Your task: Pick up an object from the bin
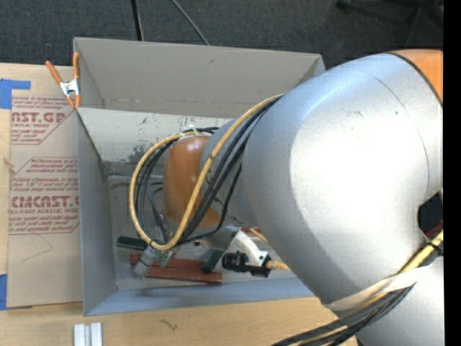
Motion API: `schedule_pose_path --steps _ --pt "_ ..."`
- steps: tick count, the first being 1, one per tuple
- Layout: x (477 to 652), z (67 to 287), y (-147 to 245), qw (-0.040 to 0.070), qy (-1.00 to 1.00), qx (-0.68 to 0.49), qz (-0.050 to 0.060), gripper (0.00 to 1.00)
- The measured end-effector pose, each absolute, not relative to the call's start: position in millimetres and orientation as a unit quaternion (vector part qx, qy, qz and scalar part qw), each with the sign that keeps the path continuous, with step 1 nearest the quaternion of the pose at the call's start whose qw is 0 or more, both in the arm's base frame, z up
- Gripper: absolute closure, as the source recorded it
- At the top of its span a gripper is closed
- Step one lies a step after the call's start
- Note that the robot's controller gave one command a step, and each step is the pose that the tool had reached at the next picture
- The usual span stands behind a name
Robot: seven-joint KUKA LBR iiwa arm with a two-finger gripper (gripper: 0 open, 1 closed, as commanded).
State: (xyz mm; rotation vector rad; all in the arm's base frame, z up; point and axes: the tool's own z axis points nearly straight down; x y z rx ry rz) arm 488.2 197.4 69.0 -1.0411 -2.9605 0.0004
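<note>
Looming nearest us, the grey arm [346, 179] covers the right half of the bin [94, 193]. Its orange wrist cover [189, 182] and looped cables [142, 193] hang low over the floor. By the front wall lie a red-brown bar [184, 269], a dark green piece [212, 259] and a black-and-white gadget [245, 256] (all close together). We would settle squarely on one, clear of its neighbours. The gripper [193, 228] is tucked under the cover, so we cannot tell how wide it is or whether it holds anything.

Much of the bin's [97, 215] floor and heap [187, 269], behind the arm [346, 171] and cables [132, 197].
</note>
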Motion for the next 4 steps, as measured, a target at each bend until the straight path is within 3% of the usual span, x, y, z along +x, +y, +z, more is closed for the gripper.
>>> schedule_pose_path --steps 1,2,3,4 --pt "487.8 68.8 198.0 0.001 -0.944 -0.331 0.0 0.0" --pt "489.4 70.7 198.5 -0.001 -0.944 -0.331 -0.001 1.0" --pt "490.2 121.3 199.3 -0.001 -0.944 -0.33 -0.001 1.0" --pt "490.3 151.7 199.7 0.0 -0.944 -0.33 -0.001 1.0"
